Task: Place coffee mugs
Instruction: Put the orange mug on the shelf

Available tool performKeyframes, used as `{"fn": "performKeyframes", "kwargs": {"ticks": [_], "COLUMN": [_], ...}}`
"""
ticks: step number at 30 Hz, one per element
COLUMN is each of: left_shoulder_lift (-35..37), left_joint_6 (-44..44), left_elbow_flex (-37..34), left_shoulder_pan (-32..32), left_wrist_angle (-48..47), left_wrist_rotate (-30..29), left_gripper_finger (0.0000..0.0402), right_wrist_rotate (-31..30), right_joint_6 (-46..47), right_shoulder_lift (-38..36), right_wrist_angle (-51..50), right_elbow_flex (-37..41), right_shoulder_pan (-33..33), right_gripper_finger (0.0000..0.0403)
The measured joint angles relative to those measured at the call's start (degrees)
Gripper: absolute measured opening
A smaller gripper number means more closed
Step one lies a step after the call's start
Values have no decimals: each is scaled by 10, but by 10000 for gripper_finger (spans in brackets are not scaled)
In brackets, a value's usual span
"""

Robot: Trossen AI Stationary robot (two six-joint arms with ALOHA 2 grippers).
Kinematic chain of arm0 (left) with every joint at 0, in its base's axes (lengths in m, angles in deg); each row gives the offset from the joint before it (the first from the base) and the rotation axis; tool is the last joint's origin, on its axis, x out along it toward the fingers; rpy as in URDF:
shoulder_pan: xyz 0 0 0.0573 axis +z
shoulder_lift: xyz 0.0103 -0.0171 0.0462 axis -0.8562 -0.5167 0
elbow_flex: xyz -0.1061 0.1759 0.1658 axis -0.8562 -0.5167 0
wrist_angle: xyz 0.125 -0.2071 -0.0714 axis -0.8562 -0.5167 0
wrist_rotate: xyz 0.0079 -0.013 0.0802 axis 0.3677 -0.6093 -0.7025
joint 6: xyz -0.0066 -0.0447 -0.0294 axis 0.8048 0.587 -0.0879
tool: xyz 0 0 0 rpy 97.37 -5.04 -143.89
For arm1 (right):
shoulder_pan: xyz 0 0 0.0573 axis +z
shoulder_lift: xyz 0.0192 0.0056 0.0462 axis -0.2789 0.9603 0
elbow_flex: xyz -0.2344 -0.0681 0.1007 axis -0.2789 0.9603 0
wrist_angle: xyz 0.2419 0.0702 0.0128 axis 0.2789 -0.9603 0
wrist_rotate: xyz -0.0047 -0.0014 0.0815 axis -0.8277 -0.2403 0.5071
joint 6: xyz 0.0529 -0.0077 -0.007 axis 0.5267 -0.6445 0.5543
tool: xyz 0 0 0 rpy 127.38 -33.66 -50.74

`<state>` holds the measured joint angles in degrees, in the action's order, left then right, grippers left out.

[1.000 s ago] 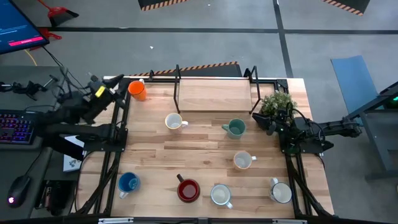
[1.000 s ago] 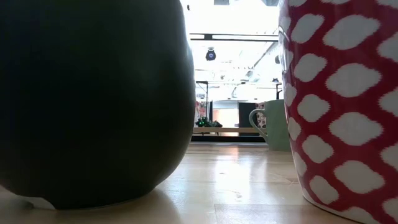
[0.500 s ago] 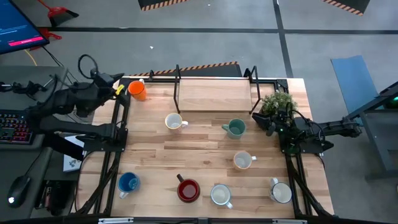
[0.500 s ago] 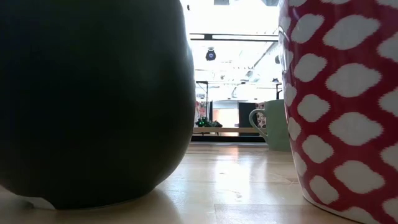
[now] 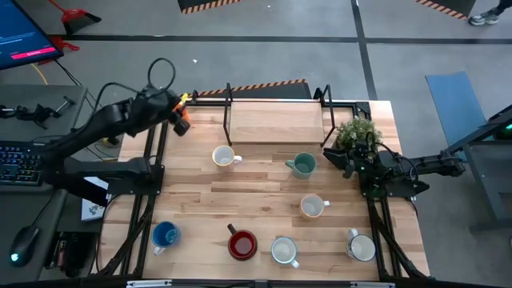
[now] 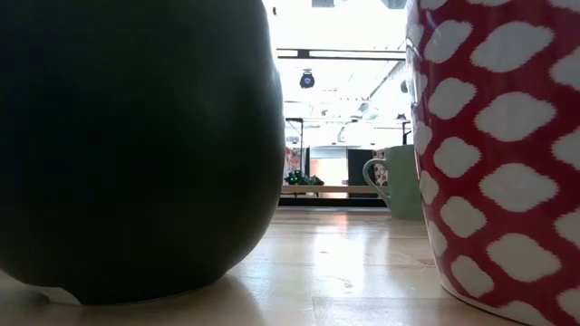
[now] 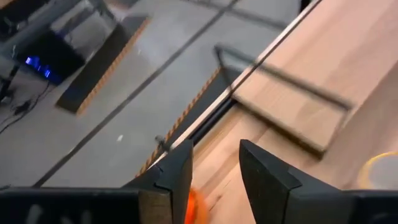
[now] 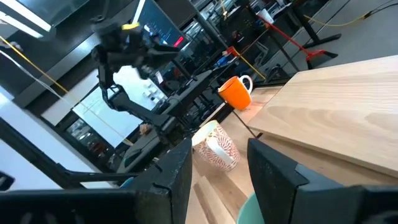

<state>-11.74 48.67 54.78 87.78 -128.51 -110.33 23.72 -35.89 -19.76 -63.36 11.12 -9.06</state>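
Orange mug (image 5: 178,118) sits at the far-left corner of the table (image 5: 264,200), mostly hidden under the left gripper (image 5: 181,110) in the high view; the right wrist view shows it upright, handle to one side (image 8: 237,92). In the left wrist view only a sliver of orange (image 7: 196,205) shows low between the fingers (image 7: 175,180) — jaws apart with a clear gap, not visibly clamped on the mug.

Other mugs, all upright on the tabletop:
- white mug (image 5: 224,157) left of centre, far half
- teal-green mug (image 5: 303,165) right of it
- cream mug (image 5: 312,207) nearer, right of centre
- blue mug (image 5: 165,235) near-left
- dark red mug (image 5: 242,245) near edge, centre
- pale mug (image 5: 284,251) just right of the red one
- grey mug (image 5: 361,246) near-right corner

Low view: a dark rounded object (image 6: 136,145) and a red mug with white blotches (image 6: 503,154) fill the frame, teal-green mug far behind.

Right gripper (image 5: 340,157) waits at the right edge, just beside the potted plant (image 5: 357,132) — fingers (image 8: 174,174) apart, nothing between them. A low wooden riser (image 5: 274,122) stands at the far centre.
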Motion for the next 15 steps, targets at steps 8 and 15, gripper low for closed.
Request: {"fn": "performKeyframes", "kwargs": {"ticks": [8, 15], "left_shoulder_lift": [-49, -82], "left_joint_6": [-77, -86], "left_elbow_flex": [0, 0], "left_shoulder_pan": [157, 204], "left_wrist_angle": [-4, -1], "left_wrist_rotate": [32, 13], "left_gripper_finger": [115, 115], "right_wrist_rotate": [2, 6], "right_joint_6": [28, 4], "right_shoulder_lift": [0, 0], "right_wrist_angle": [-15, -23], "right_elbow_flex": [0, 0], "right_shoulder_pan": [0, 0], "right_gripper_finger": [135, 135]}}
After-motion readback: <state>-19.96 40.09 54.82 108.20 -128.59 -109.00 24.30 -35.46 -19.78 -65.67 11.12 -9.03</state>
